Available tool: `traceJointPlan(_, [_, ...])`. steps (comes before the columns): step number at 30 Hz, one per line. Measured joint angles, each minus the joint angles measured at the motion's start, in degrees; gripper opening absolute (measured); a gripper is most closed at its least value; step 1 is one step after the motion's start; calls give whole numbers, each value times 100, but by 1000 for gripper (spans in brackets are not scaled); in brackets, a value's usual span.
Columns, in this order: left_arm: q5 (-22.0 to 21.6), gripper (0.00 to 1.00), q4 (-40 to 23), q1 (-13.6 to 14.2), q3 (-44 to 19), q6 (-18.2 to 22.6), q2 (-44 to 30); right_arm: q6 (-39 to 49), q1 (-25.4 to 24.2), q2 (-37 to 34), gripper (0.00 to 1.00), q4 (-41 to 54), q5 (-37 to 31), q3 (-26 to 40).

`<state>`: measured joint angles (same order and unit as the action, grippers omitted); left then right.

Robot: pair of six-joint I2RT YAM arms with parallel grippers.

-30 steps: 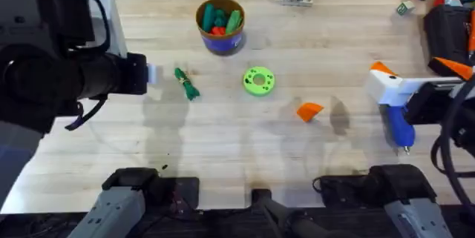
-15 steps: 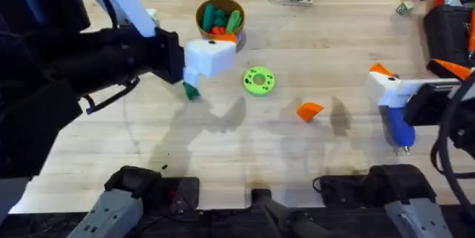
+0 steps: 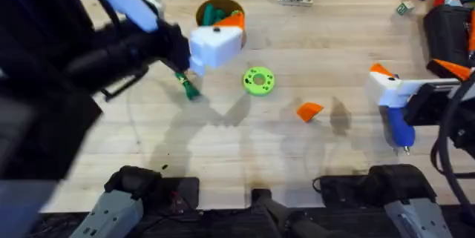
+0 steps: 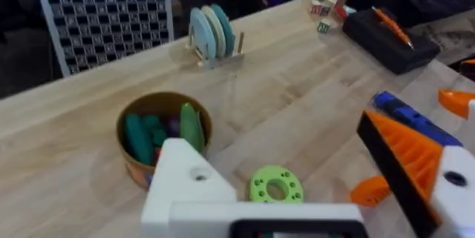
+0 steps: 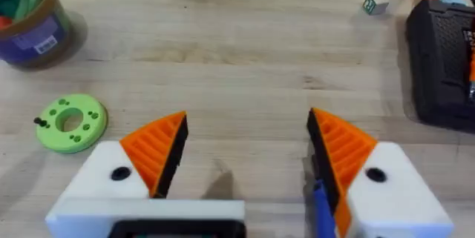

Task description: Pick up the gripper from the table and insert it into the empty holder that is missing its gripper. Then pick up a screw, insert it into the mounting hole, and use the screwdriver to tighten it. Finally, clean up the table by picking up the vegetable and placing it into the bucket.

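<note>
Swinging farther over the table since a moment ago, the left gripper (image 3: 215, 45) now hangs beside the brown-rimmed blue bucket (image 3: 210, 12) — fingers spread, one bare white holder (image 4: 185, 182). Small orange ridged plastic gripper (image 3: 309, 110) lies right of the bucket — the right gripper (image 5: 249, 145) spread, empty.

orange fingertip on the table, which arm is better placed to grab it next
Probably the right. The orange fingertip lies on the right half, near the open right gripper, which has both pads. The left gripper is missing one.

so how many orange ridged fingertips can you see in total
4: a loose fingertip on the table, one on the left end effector, two on the right end effector. Others may be hidden.
</note>
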<state>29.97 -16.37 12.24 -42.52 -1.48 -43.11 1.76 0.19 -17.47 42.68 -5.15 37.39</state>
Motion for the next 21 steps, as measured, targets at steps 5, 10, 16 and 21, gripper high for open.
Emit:
traceJointPlan(5, [-181,985,1530,314,1675,110,1109,0,0,0,991,0,0,0])
traceJointPlan(10, [-421,985,1973,593,2916,151,2447,0,0,0,991,4,0,0])
traceJointPlan(16, [-472,985,1966,659,3710,32,3553,0,0,0,991,2,0,0])
traceJointPlan(21, [-366,986,1357,670,4188,-48,4243,0,0,0,991,2,0,0])
